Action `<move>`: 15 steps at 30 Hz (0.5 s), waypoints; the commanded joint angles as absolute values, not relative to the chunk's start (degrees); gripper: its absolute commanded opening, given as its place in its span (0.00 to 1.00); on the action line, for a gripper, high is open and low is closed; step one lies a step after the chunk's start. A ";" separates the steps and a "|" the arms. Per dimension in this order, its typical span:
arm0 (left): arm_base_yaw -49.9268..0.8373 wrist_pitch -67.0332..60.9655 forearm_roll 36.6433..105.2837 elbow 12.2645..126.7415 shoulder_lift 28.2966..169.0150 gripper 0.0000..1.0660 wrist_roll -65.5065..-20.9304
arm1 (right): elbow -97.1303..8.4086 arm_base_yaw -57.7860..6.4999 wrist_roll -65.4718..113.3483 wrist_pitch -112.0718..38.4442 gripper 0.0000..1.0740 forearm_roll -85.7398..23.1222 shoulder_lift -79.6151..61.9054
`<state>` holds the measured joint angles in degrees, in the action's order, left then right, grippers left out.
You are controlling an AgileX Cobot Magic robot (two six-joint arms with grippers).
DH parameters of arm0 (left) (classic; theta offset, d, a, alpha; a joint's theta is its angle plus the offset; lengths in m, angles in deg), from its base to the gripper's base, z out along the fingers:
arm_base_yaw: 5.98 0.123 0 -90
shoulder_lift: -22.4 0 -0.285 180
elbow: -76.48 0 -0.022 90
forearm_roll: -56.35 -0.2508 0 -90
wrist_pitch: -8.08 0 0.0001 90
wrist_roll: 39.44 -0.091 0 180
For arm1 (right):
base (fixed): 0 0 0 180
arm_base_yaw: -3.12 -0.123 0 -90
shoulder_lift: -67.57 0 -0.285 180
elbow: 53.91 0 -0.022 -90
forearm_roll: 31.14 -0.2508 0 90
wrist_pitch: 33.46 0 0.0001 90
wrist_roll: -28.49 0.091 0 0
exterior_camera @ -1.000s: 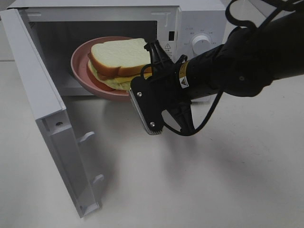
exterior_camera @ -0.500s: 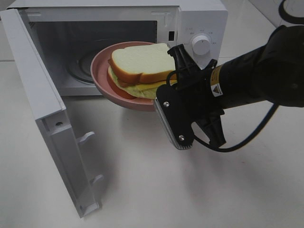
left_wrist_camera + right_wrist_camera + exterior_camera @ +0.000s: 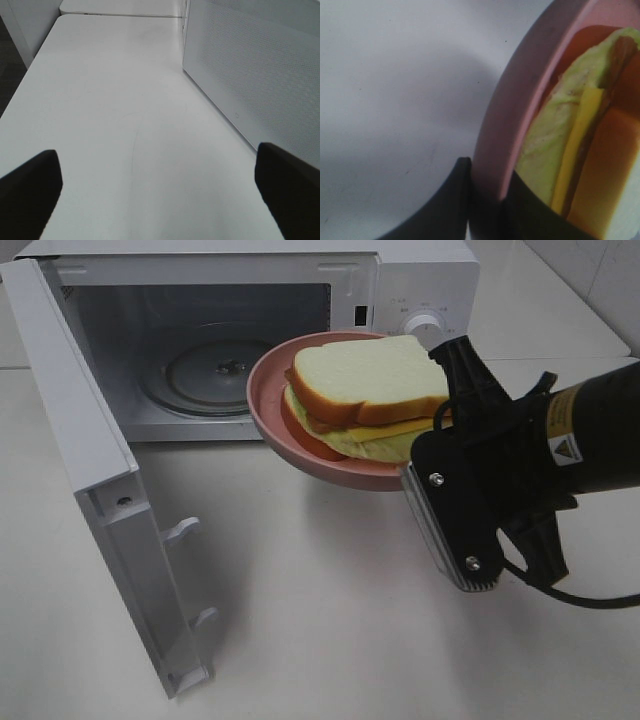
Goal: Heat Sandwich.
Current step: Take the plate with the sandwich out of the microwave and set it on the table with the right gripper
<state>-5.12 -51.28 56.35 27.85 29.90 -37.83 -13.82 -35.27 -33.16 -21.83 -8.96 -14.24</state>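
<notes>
The sandwich (image 3: 365, 375), white bread with a tan crust over yellow and pale green filling, lies on a round pink plate (image 3: 268, 400). The plate hangs in the air in front of the open microwave (image 3: 425, 285), outside its cavity. My right gripper (image 3: 428, 445) is shut on the plate's right rim. In the right wrist view its dark fingers pinch the pink plate's rim (image 3: 520, 90), with the sandwich (image 3: 570, 145) just beyond my right gripper (image 3: 487, 197). My left gripper (image 3: 160, 190) stands open over bare table, seen only in the left wrist view.
The microwave door (image 3: 90, 470) swings out wide to the left, reaching toward the table's front. Inside sits a glass turntable (image 3: 215, 365). The control knob (image 3: 425, 325) is on the right panel. The microwave's perforated side wall (image 3: 260, 75) stands close beside the left gripper.
My right gripper has drawn the plate with the sandwich out of the microwave cavity, moving right and toward the front. The turntable is now uncovered. The left gripper stays open.
</notes>
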 commanded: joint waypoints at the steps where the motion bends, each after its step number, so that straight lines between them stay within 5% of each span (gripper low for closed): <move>1: -5.41 -50.88 56.70 27.68 28.75 0.95 -37.89 | -12.56 -34.92 -32.64 -20.63 0.03 -9.02 -10.23; 15: -5.41 -50.88 56.70 27.68 28.75 0.95 -37.89 | -8.78 -34.92 -29.09 -8.14 0.03 -9.02 4.27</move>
<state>-5.12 -51.28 56.35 27.85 29.90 -37.83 -8.72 -35.27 -31.09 -8.77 -9.25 1.52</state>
